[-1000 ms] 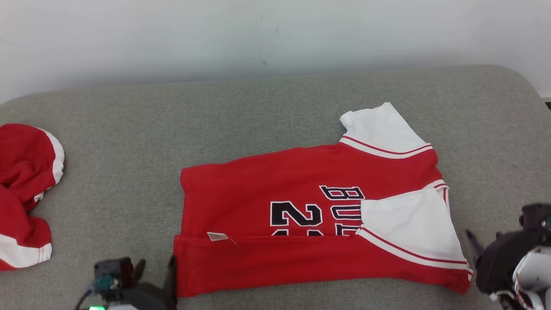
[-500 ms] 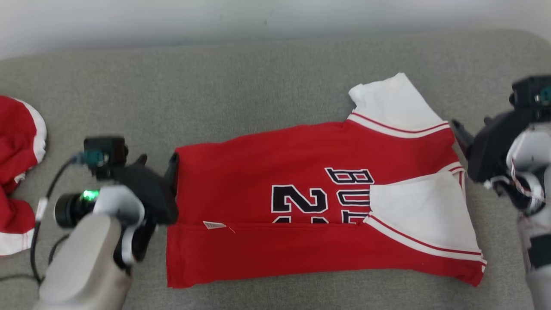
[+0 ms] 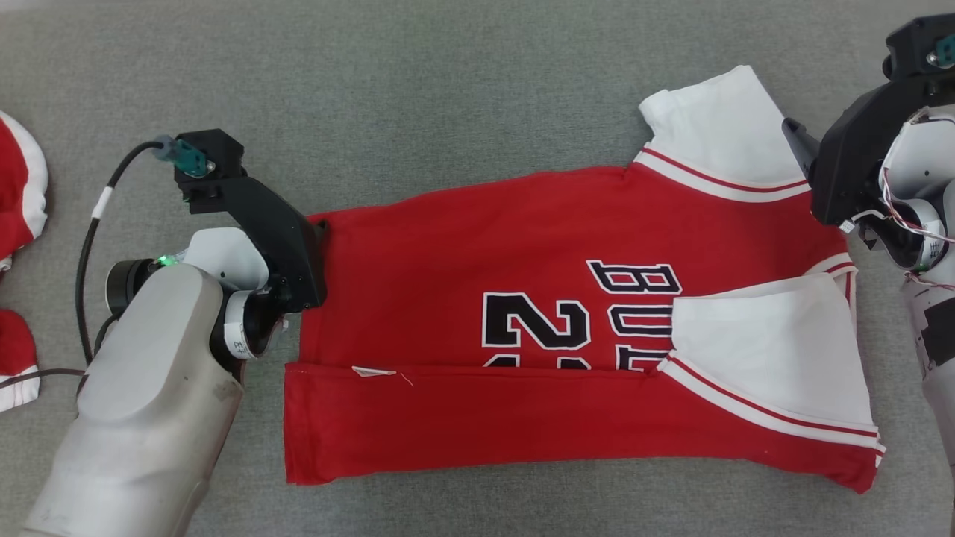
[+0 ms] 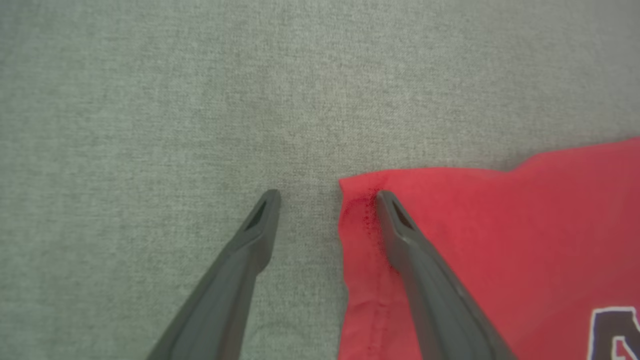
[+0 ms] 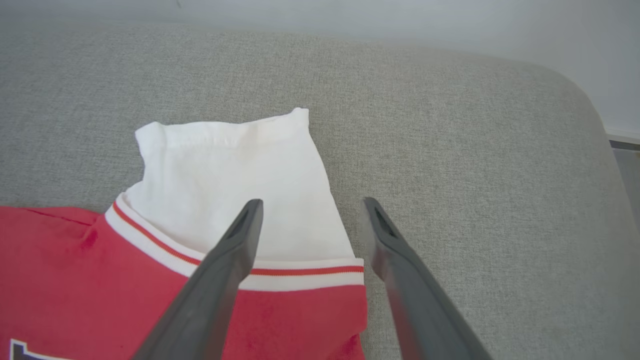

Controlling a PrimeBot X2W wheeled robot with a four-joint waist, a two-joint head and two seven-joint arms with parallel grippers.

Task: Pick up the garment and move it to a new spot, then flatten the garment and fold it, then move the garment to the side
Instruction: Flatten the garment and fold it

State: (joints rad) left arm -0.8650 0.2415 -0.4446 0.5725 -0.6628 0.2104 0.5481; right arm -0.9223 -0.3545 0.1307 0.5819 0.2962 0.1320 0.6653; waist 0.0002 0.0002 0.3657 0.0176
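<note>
The garment [image 3: 477,268], a red jersey with white sleeves and black lettering, lies spread on the grey cushion [image 3: 448,89] with its near edge folded up. My left gripper [image 3: 319,227] is open at its far left hem corner. In the left wrist view the left gripper [image 4: 327,197] straddles that corner of the garment [image 4: 475,225], one finger on the red cloth and the other over the cushion. My right gripper [image 3: 792,134] is open at the far white sleeve [image 3: 716,127]. In the right wrist view the right gripper [image 5: 311,204] straddles the edge of the sleeve [image 5: 225,170].
Another red and white piece of clothing [image 3: 19,186] lies at the left edge. A cable [image 3: 93,224] loops from my left wrist. The cushion's rounded corner [image 5: 590,125] and a pale wall [image 5: 450,25] lie beyond the sleeve.
The head camera has tilted down. Both arms have reached forward: the left gripper from the near hem to the far hem corner, the right gripper from the near right up to the far sleeve.
</note>
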